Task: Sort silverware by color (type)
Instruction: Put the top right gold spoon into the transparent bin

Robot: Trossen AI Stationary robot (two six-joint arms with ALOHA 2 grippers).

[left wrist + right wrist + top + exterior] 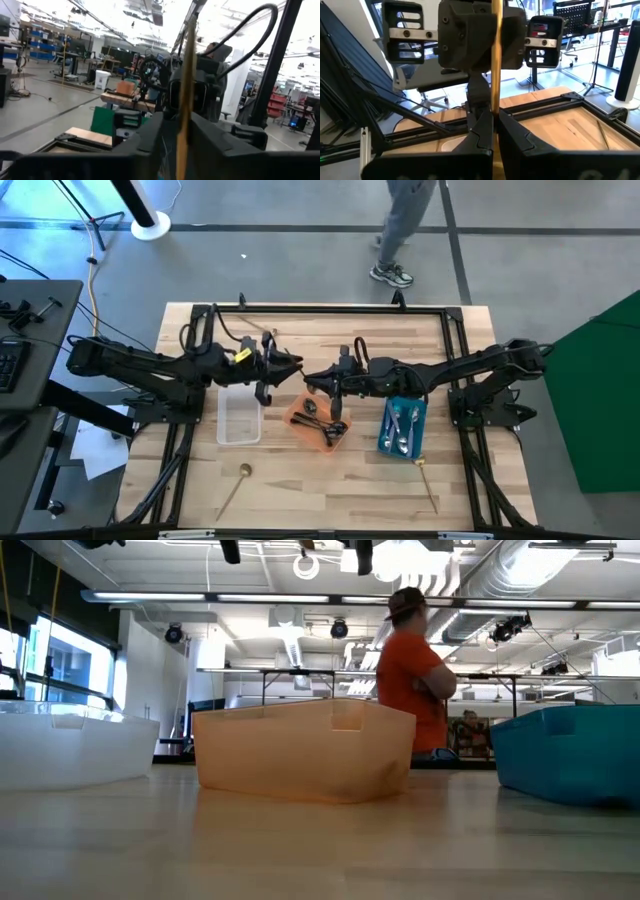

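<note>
One wooden table is carrying everything, and one person is walking past its far side. Two dark arms are reaching in from either side and meeting above the middle. The right gripper is clamping tight on the handle of one gold spoon, holding it upright in the air. The left gripper is sitting around the same handle just opposite, though I cannot tell whether it is gripping it. Three trays are lying in a row under the arms. The clear tray is sitting on the left. The orange tray in the middle is holding the dark spoons, three or four of them. The blue tray on the right is holding about four silver spoons. Two loose gold spoons are lying on bare wood near the front edge, one below the clear tray and one below the blue tray.
</note>
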